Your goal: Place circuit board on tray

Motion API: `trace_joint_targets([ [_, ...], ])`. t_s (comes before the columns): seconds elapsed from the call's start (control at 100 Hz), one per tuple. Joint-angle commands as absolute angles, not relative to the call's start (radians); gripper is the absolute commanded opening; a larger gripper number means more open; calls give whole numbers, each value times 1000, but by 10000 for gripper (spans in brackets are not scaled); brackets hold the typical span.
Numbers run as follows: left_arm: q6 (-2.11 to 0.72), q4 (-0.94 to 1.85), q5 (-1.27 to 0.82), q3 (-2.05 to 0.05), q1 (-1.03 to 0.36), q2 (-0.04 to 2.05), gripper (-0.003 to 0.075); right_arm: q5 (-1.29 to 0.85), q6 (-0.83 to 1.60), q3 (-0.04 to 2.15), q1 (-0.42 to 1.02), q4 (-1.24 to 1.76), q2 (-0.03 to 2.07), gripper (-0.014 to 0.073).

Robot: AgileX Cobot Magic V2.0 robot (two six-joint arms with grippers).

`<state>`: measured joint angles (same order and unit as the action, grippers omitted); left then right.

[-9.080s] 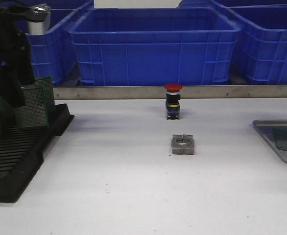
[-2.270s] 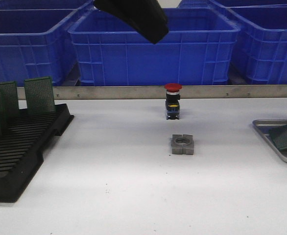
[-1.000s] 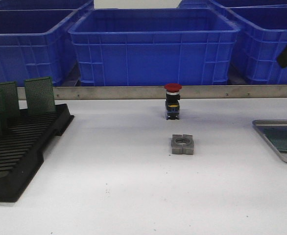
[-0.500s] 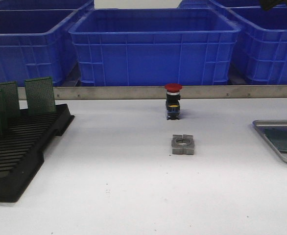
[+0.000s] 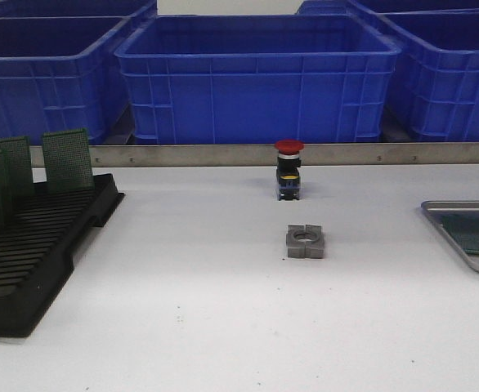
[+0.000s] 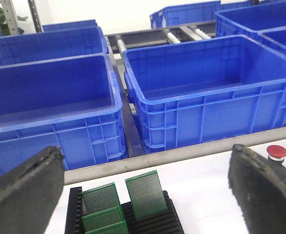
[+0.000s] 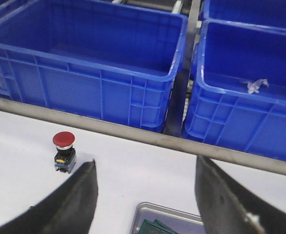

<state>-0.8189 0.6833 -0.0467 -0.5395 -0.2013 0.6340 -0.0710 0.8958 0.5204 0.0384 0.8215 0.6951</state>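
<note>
Both grippers have their jaws spread wide and hold nothing: the left gripper (image 6: 148, 195) shows its two dark fingers (image 6: 23, 195) far apart in the left wrist view, and the right gripper (image 7: 145, 204) likewise in the right wrist view, its pads (image 7: 67, 204) framing open space. Neither arm appears in the front view. The grey metal tray (image 5: 456, 208) sits at the right edge of the white table (image 5: 223, 318), and a green circuit board (image 5: 478, 235) lies flat on its floor; the right wrist view catches the same tray (image 7: 170, 210) with green board edges (image 7: 155, 226) inside. At the left stands the black slotted rack (image 5: 35, 261) holding more green boards (image 5: 66, 160) upright. Near the table's middle are a red-capped push button (image 5: 288, 168) and, closer to the camera, a grey metal nut-like block (image 5: 306, 241). Blue plastic crates (image 5: 256, 77) line the back.
</note>
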Motion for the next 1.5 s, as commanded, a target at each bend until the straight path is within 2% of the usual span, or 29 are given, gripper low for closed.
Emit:
trace_joint_targets([
  [0.0,-807,696,28,-515,-202,564,640,15,907,479,39,837,586,462],
  [0.31,-811,694,28,-389,-202,387,640,12,907,331,39,853,290,454],
  [0.51,-811,694,26,-354,-202,372,640,11,907,300,39,853,258,421],
  [0.6,-811,694,26,-354,-202,372,631,13,907,298,39,853,258,377],
  [0.65,-811,694,26,-354,-202,372,596,13,907,298,39,853,258,334],
  [0.72,-811,694,26,-354,-202,372,502,13,907,298,39,853,258,253],
  [0.77,-811,694,24,-354,-202,372,411,13,907,298,39,853,258,181],
  [0.78,-811,694,24,-354,-202,372,368,13,907,298,39,853,258,171],
  [0.79,-811,694,24,-354,-202,372,368,13,907,298,39,853,258,162],
  [0.83,-811,694,24,-354,-202,372,265,13,907,298,39,853,258,106],
  [0.86,-811,694,24,-354,-202,372,220,13,907,298,39,853,258,69],
  [0.92,-811,694,20,-354,-202,372,70,13,907,298,39,853,258,-8],
  [0.98,-811,694,18,-354,-202,372,-22,13,907,298,39,853,258,-76],
  [1.49,-811,694,18,-354,-202,372,-19,13,907,298,39,853,258,-69],
])
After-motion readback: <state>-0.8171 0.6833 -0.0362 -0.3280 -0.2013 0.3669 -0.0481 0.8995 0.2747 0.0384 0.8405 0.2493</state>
